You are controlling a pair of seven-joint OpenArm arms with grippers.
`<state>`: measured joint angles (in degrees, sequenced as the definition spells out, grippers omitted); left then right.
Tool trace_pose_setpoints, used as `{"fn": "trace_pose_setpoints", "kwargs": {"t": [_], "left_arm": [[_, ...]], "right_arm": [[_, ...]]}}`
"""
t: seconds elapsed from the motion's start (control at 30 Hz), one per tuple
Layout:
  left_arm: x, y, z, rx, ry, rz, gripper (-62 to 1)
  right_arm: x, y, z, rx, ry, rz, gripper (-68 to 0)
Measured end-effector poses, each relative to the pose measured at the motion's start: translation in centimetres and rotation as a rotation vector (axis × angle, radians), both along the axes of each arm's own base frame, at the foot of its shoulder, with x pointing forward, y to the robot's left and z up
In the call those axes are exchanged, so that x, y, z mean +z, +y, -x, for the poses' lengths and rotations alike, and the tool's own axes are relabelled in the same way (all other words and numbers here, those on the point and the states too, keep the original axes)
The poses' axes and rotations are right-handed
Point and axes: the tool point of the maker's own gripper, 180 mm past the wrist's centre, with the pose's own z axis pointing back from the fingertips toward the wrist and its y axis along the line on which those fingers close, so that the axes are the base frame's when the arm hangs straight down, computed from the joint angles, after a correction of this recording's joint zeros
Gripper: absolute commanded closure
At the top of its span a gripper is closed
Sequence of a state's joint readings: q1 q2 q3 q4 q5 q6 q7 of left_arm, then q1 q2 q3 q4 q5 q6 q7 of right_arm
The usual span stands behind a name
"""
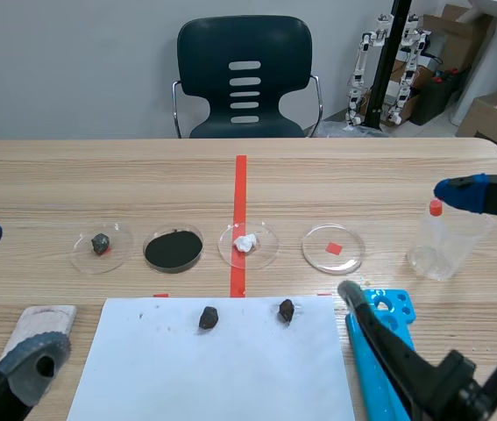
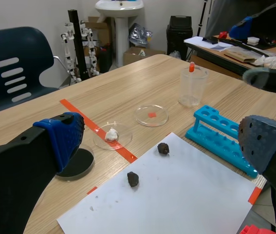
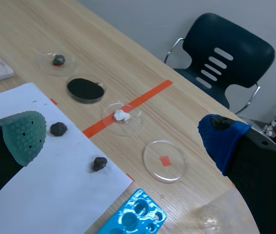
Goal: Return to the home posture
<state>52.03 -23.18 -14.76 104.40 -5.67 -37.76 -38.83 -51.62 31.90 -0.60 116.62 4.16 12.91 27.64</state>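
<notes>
We see both arms low at the near edge of the wooden surface (image 1: 55,175), fingers spread wide and holding nothing. The left gripper (image 1: 7,300) is beside the white paper sheet (image 1: 222,368). The right gripper (image 1: 406,242) is above the blue tube rack (image 1: 390,309), near a clear plastic cup (image 1: 445,246). One rough dark lump (image 1: 209,317) and a second lump (image 1: 287,309) lie on the sheet. A row of round clear dishes (image 1: 316,254) lies beyond, bare wood behind them.

- A lab bench: clear petri dishes (image 1: 318,256) in a row, a blue test-tube rack (image 1: 391,309), a plastic beaker (image 1: 443,250).
- Behind it, small white humanoid robots (image 1: 415,53) (hung on a black stand (image 1: 396,35)) and cardboard boxes (image 1: 493,112) point to robotics work.
</notes>
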Motion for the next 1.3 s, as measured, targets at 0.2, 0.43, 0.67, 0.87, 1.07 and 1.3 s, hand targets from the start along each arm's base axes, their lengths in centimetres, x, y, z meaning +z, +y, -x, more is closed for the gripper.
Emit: {"fn": "trace_pose_setpoints", "kwargs": {"t": [0.2,0.43,0.67,0.87,1.07,1.3], "left_arm": [[0.0,0.0,0.0,0.0,0.0,0.0,-62.3],[0.0,0.0,0.0,0.0,0.0,0.0,-62.3],[0.0,0.0,0.0,0.0,0.0,0.0,-62.3],[0.0,0.0,0.0,0.0,0.0,0.0,-62.3],[0.0,0.0,0.0,0.0,0.0,0.0,-62.3],[0.0,0.0,0.0,0.0,0.0,0.0,-62.3]], "right_arm": [[0.1,1.4,2.5,0.074,-0.005,0.024,-67.9],[0.2,1.2,2.4,0.049,-0.025,0.042,-67.9],[0.2,1.2,2.3,0.049,-0.027,0.042,-67.9],[0.2,1.2,2.3,0.049,-0.028,0.042,-67.9],[0.4,1.3,2.3,0.053,-0.036,0.034,-67.9],[0.8,1.4,2.4,0.061,-0.054,0.02,-67.9]]}}
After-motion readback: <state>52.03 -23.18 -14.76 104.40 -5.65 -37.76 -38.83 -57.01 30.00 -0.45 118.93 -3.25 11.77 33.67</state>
